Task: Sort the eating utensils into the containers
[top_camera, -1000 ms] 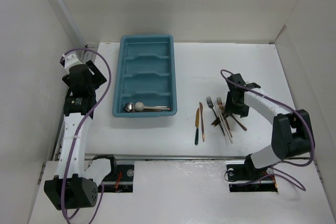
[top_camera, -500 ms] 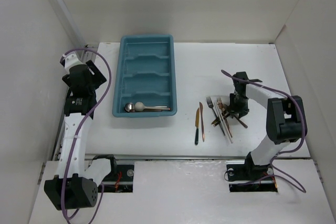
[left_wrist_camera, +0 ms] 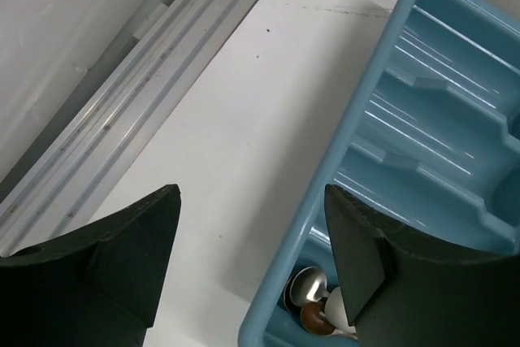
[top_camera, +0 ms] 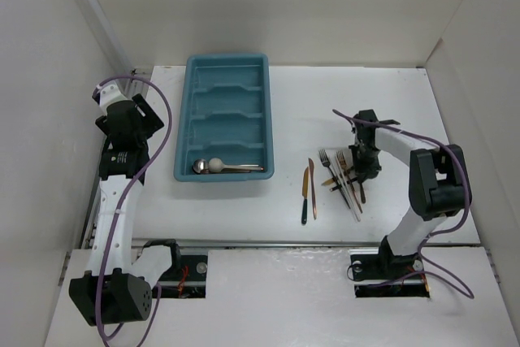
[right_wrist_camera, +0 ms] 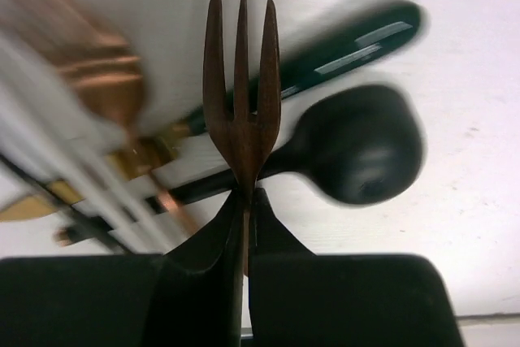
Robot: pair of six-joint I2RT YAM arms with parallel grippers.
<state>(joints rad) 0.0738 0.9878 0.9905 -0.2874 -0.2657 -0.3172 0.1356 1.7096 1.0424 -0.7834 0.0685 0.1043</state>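
- Right gripper [top_camera: 362, 170] was lowered into the loose pile of utensils on the right side of the table [top_camera: 309, 95], its jaws pressed shut on the neck of a copper-brown fork [right_wrist_camera: 242, 103] — the tines pointed away from the wrist camera.
- Behind the held fork, a black spoon [right_wrist_camera: 366, 148] and a dark-handled knife [right_wrist_camera: 349, 42] were seen lying on the table; whether the fork touched them could not be told.
- A copper fork [right_wrist_camera: 106, 79] and some pale sticks [right_wrist_camera: 49, 160] were shown at the left of that wrist view, too blurred for detail.
- A silver fork and a copper fork were laid just left of the right gripper, tines toward the far edge.
- A copper knife [top_camera: 306, 194] and a slim copper piece [top_camera: 313, 184] were laid side by side between the pile and the tray, apart from both.
- The teal tray [top_camera: 227, 60] was set left of centre, and three spoons [top_camera: 213, 166] were held in its nearest compartment — bowls gathered at the left end.
- The left gripper [left_wrist_camera: 250, 209] was held above the table just beside the tray's left wall, jaws spread wide and nothing between them.
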